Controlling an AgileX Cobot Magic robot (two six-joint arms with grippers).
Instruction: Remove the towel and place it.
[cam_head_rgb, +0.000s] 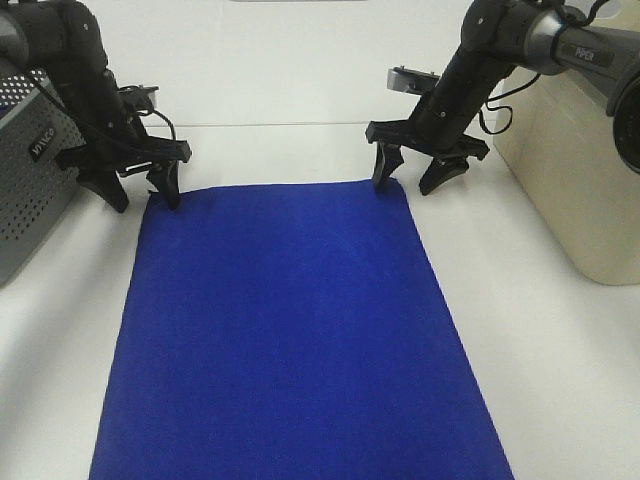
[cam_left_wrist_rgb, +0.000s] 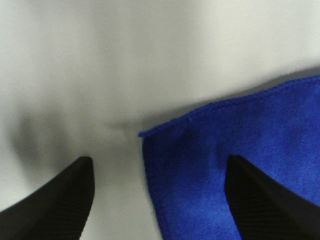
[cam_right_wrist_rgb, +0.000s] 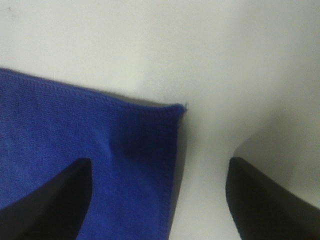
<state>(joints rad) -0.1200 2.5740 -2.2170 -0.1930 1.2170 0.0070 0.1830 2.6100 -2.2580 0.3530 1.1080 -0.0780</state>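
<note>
You have the towel (cam_head_rgb: 300, 330) lying flat on the worktop (cam_head_rgb: 560, 400), its long axis running 12 to 6 o'clock in the high view; the far short edge faces the robot; the left jaws stand spread astride the 11 o'clock corner, the right jaws spread astride the 1 o'clock corner, nothing gripped; neither pair is nearer, so a two-corner pinch looks like your next move.
</note>
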